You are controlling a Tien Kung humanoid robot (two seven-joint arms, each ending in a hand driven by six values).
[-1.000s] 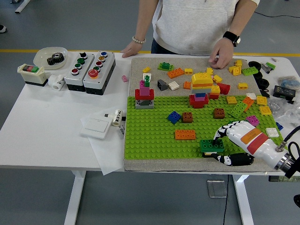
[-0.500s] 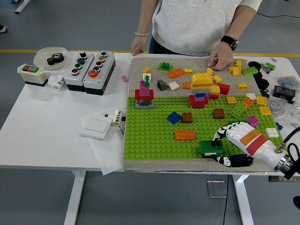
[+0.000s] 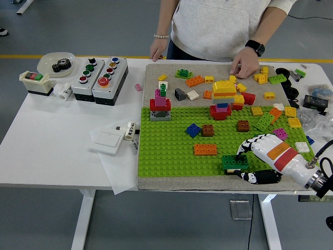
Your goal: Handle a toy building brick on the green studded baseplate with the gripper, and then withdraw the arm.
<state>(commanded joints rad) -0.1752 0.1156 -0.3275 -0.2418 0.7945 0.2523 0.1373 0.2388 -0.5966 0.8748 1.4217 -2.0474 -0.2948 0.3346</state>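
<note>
The green studded baseplate (image 3: pixel 171 151) lies on a beige mat in the middle of the table. A dark green brick (image 3: pixel 234 162) sits near its front edge. My right hand (image 3: pixel 245 162) comes in from the lower right, and its curled fingers (image 3: pixel 248 147) and thumb grasp that brick at its right end. Other bricks stand on the plate: an orange one (image 3: pixel 205 149), a blue one (image 3: pixel 193 130), two brown ones (image 3: pixel 208 130), a red-and-blue stack (image 3: pixel 221 111) and a red-grey-pink tower (image 3: pixel 160 105). My left arm is out of view.
A person stands at the far side, one hand (image 3: pixel 245 64) resting on the mat by loose bricks, the other hand (image 3: pixel 157 51) lifted at the table's far edge. Button boxes (image 3: pixel 100 76), a bowl with a gear (image 3: pixel 56 63) and a white switch plate (image 3: pixel 107 139) lie left.
My right hand stays on the dark green brick, barely moving. The person's hand at the far left has lifted off the table and shifted right.
</note>
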